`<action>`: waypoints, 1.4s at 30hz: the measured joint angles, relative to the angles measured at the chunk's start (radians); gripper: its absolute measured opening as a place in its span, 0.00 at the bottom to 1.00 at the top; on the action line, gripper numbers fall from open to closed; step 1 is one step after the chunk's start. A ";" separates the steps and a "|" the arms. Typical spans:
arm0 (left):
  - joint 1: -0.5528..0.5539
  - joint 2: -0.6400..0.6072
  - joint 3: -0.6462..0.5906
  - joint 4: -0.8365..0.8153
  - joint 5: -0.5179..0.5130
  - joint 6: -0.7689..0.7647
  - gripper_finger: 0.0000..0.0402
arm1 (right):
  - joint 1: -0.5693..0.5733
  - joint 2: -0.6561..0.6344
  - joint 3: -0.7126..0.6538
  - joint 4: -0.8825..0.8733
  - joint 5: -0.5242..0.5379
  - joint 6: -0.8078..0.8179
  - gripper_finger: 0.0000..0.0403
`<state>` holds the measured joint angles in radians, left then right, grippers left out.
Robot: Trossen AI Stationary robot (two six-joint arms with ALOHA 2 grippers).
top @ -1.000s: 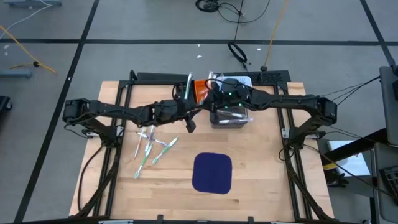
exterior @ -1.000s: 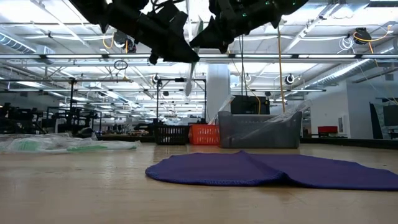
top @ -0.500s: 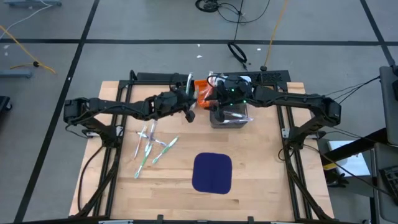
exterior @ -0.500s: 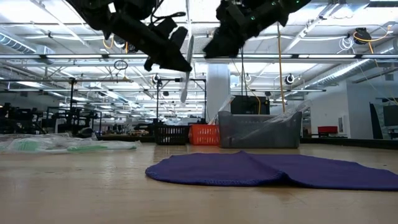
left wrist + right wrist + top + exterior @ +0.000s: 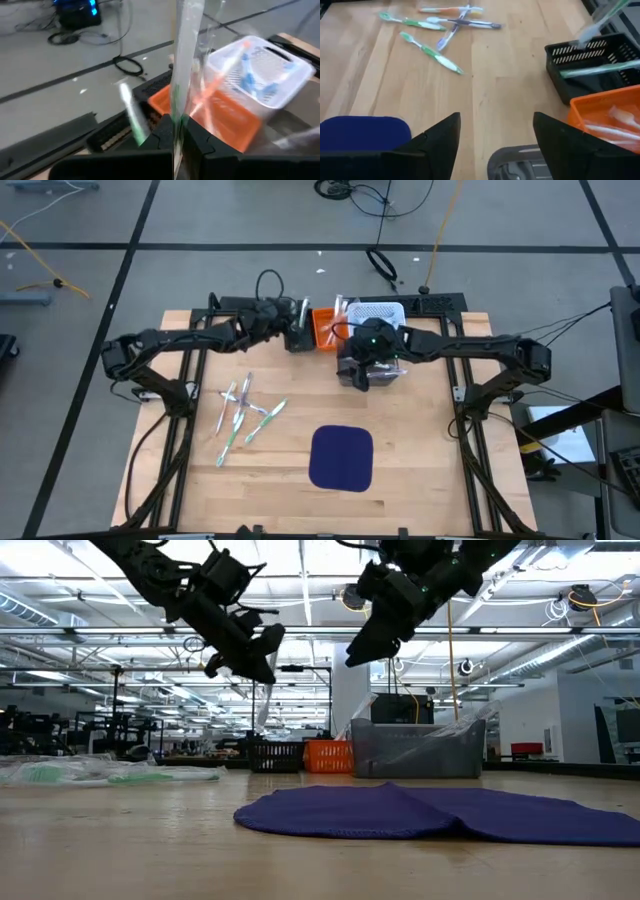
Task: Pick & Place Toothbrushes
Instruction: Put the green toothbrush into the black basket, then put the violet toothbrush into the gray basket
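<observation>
The left gripper (image 5: 297,335) pinches one toothbrush (image 5: 184,60) upright above the black bin (image 5: 592,67) at the table's far edge (other brushes (image 5: 243,416) lie loose on the wood), while the right gripper (image 5: 496,131), fingers wide, hovers over the grey bin (image 5: 418,748).

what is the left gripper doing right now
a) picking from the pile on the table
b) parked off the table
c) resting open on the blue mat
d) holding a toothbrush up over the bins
d: the left gripper is shut on a toothbrush, its fingers pinching it above the black bin at the table's far edge.
</observation>
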<state>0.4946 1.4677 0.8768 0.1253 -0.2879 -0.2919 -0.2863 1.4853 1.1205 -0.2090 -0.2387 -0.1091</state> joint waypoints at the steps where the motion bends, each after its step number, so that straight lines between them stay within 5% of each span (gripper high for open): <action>1: 0.013 0.000 0.000 -0.005 0.007 -0.011 0.00 | 0.005 0.000 -0.014 0.023 0.000 0.003 0.59; 25: 0.103 0.209 0.000 0.062 0.134 -0.209 0.04 | 0.027 -0.005 -0.057 0.085 0.001 0.015 0.55; 42: 0.110 0.179 0.000 0.054 0.186 -0.178 0.45 | 0.026 -0.005 -0.111 0.152 0.001 0.020 0.54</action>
<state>0.6042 1.6465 0.8764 0.1795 -0.1022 -0.4703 -0.2601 1.4807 1.0100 -0.0573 -0.2375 -0.0888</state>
